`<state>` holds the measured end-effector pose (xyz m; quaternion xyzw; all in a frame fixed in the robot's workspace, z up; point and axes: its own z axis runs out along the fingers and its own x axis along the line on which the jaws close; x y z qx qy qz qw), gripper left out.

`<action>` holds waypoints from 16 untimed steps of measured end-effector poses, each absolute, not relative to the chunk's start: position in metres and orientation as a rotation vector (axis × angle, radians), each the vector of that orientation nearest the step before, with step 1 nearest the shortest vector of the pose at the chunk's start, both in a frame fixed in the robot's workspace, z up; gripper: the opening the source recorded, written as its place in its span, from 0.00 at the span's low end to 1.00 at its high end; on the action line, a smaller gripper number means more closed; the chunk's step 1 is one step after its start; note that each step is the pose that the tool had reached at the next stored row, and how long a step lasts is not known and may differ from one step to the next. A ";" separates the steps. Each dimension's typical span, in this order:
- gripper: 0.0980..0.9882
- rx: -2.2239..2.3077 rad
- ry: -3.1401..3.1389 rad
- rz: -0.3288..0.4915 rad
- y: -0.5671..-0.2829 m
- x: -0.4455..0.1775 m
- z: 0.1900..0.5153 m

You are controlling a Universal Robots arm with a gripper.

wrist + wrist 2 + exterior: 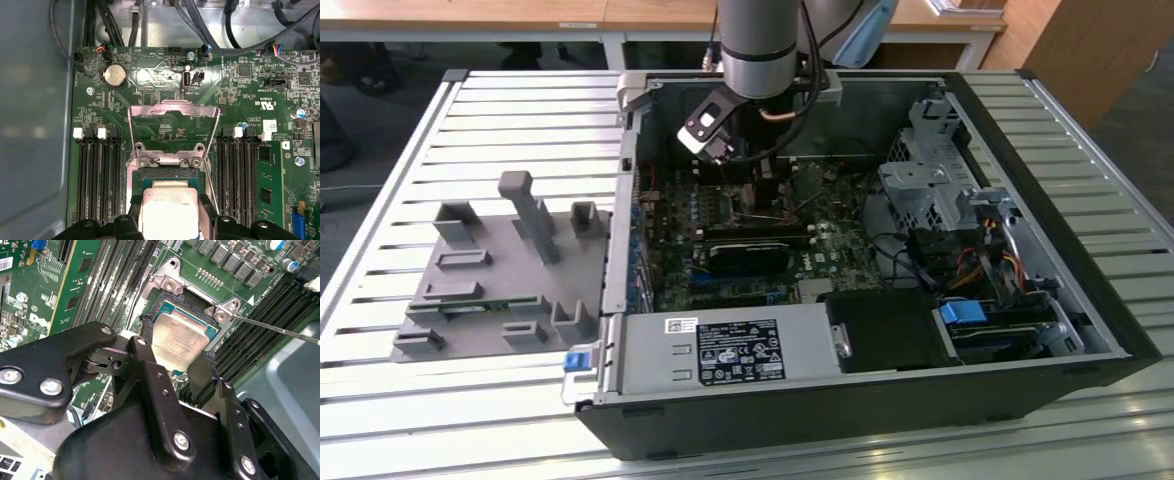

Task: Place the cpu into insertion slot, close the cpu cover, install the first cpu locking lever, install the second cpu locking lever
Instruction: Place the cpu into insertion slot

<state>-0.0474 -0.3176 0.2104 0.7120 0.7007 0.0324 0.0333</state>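
At the exterior view's left your grey fixture [500,265] sits just beside the open computer case [854,400]. Inside, your gripper [175,355] pinches the cpu [181,340] by two edges, right at the insertion slot [170,173], whose cpu cover [172,105] stands raised open.

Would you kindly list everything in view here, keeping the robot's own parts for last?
slatted table: one, silvery, under everything.
computer case: one, black, open on the slatted table.
holder block: one, grey, on the table, at the exterior view's left of the case.
motherboard: one, green, inside the case.
insertion slot: one, dark, silvery-rimmed, on the motherboard.
cpu cover: one, silvery, swung up open.
cpu: one, silver-beige, at the insertion slot.
coin battery: one, silvery, on the motherboard.
arm: one, grey, reaches down into the case.
claw: one, black, shut on the cpu.
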 end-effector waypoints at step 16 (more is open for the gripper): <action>0.48 2.192 2.154 0.100 -0.317 -0.047 0.202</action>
